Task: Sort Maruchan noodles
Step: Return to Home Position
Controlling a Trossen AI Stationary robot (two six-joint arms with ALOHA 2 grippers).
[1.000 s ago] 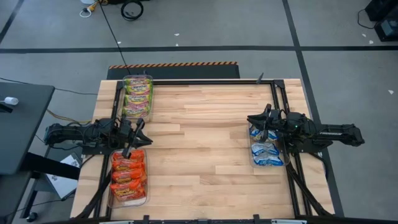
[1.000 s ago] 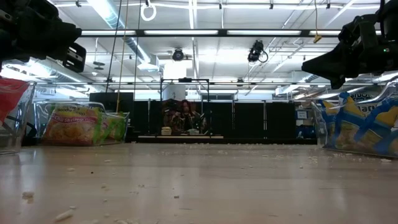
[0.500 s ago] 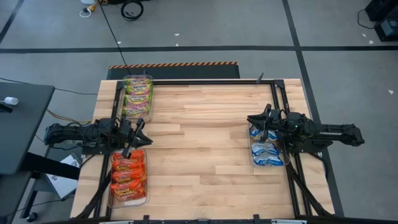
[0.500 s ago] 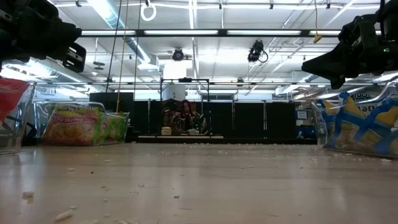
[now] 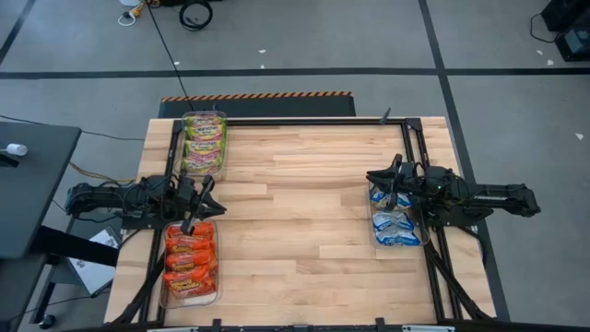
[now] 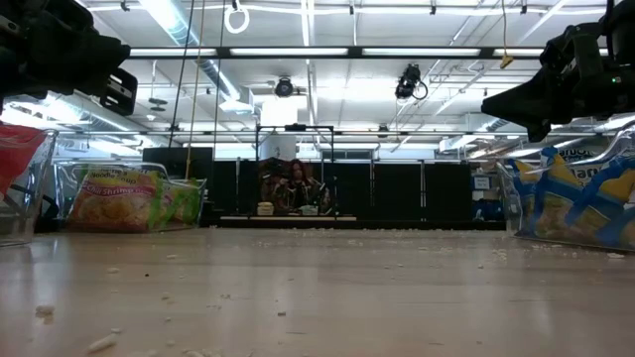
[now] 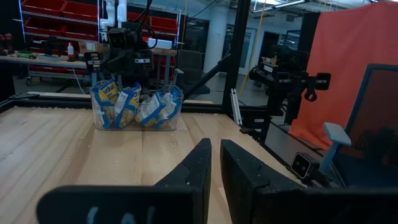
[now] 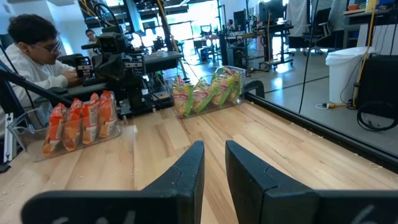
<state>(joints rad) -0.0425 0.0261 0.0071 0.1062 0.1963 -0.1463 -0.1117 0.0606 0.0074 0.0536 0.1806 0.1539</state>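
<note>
The Maruchan noodles stand sorted in three clear bins on the wooden table. Green-pink-yellow packets (image 5: pixel 204 145) fill the bin at the far left, orange-red packets (image 5: pixel 190 261) the bin at the near left, and blue-white packets (image 5: pixel 395 221) the bin at the right. My left gripper (image 5: pixel 210 195) hovers level at the left edge, just beyond the orange bin's far end. My right gripper (image 5: pixel 372 175) hovers level over the blue bin's far end. Each has its fingers almost together, with only a narrow slit between them (image 7: pixel 215 144) (image 8: pixel 214 144) and nothing in it.
The middle of the table (image 5: pixel 304 203) is bare wood with small crumbs (image 6: pixel 99 342). Black frame rails (image 5: pixel 412 148) run along both sides. A person (image 8: pixel 31 53) sits beyond the table's left side, behind the orange bin (image 8: pixel 74 127).
</note>
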